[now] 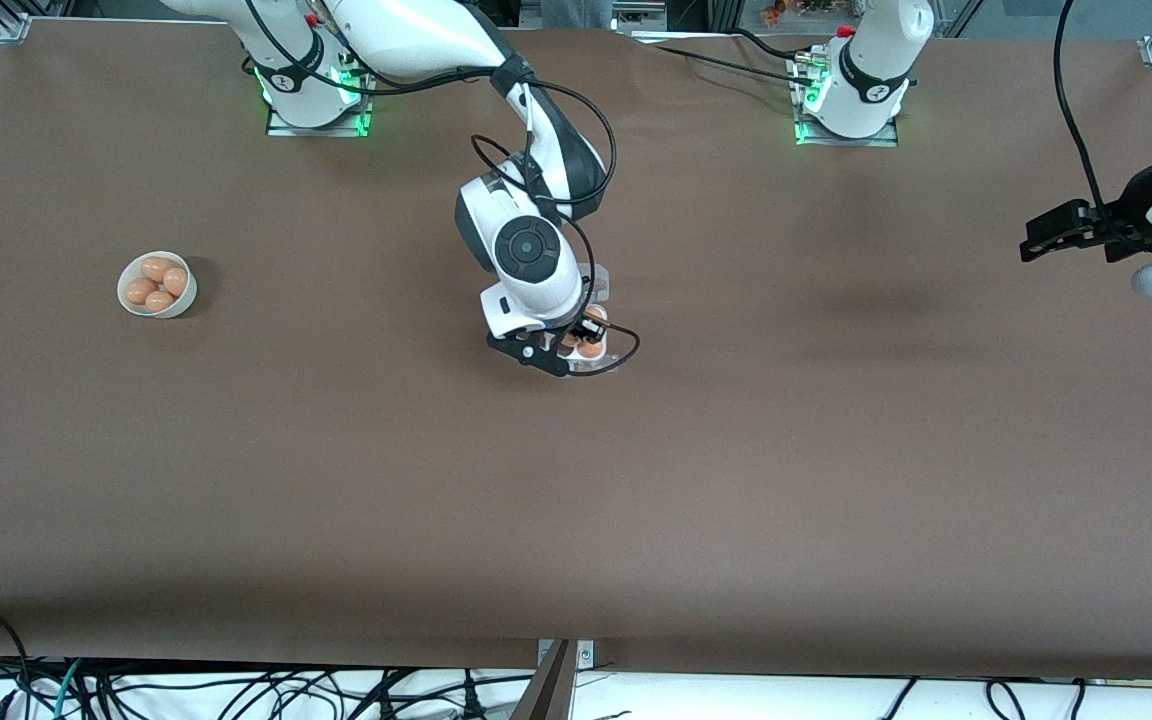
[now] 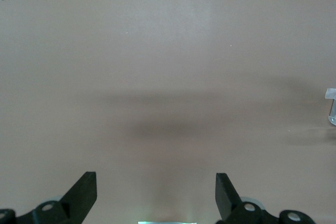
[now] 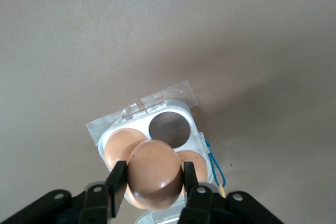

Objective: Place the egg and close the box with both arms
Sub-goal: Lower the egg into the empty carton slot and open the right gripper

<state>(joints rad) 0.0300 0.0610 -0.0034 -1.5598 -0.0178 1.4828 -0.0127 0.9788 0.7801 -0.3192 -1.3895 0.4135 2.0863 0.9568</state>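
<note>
A round white bowl [image 1: 157, 285] holding four orange-brown eggs [image 1: 158, 283] sits on a brown table [image 1: 576, 480] toward the right arm's end, well apart from any fingers, with black cables [image 1: 236, 690] along the table's near edge.

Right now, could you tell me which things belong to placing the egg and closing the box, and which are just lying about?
Part of the job:
- egg, held in the right gripper over the box
- box, one cell empty
- left gripper, open, waiting over bare table

Lying about:
- bowl of spare eggs
</note>
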